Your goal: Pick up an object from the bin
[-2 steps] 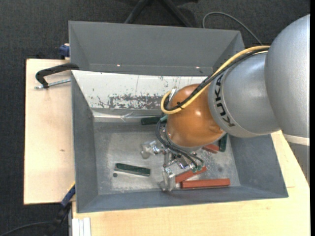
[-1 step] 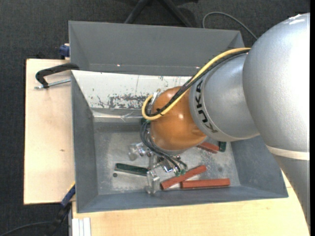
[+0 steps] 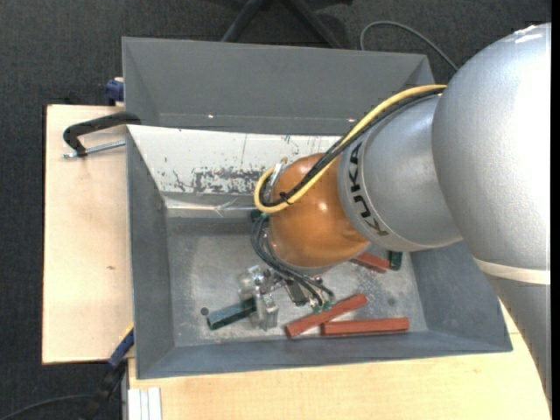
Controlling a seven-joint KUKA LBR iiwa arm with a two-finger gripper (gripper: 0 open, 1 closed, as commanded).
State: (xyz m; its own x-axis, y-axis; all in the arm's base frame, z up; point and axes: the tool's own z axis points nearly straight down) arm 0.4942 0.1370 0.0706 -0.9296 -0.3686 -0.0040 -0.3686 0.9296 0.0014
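Note:
My gripper [image 3: 261, 294] is down at the bin floor, near the front and left of centre, under the arm's orange cover. A dark green flat bar [image 3: 229, 315] lies on the floor just to its left, with its right end right at the gripper's metal tip. I cannot tell whether that end is gripped or only touched. Immediately right of the gripper lie two red sticks: a slanted one [image 3: 325, 315] and a flatter one [image 3: 367, 325] along the front wall.
Another red piece [image 3: 373, 262] peeks out from under the arm at the right. A small dark speck [image 3: 204, 311] lies left of the bar. The arm and its orange cover hide the middle of the floor. Bare floor shows at the left.

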